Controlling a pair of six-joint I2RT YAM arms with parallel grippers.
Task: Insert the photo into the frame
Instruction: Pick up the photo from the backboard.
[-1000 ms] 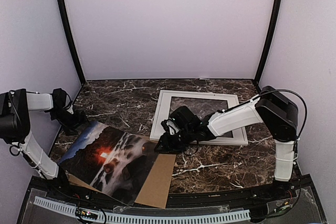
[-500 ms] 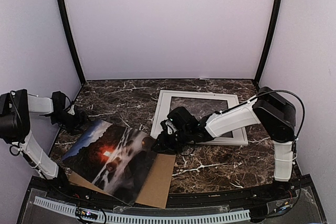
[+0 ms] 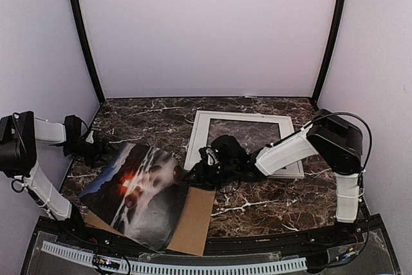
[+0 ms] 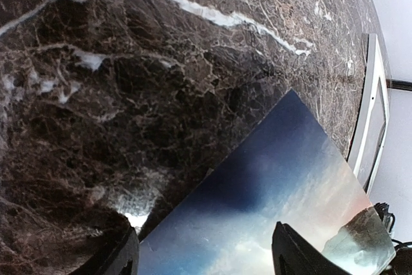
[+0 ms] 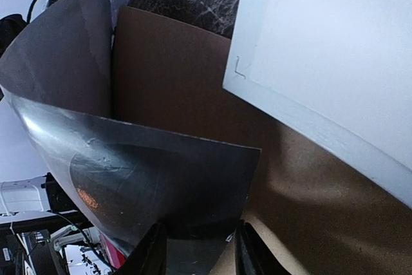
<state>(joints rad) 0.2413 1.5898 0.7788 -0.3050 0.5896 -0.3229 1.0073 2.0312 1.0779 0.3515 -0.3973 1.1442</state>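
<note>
Right gripper [image 3: 191, 174] seems part open at photo [image 3: 141, 188] corner; left gripper [image 4: 206, 252] open. I'd lift slowly toward frame [image 3: 244, 115], avoiding creases.

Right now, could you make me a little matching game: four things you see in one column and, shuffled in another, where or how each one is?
Things:
1. photo
2. frame
3. cardboard sheet
4. left fingers

States:
A. brown, partly under the photo
B. spread apart, by the photo's far corner
C. flat on the marble table, farther back
D. right edge lifted and curled, beside the right fingers

Pairs: 1-D, 2-C, 3-A, 4-B
</note>
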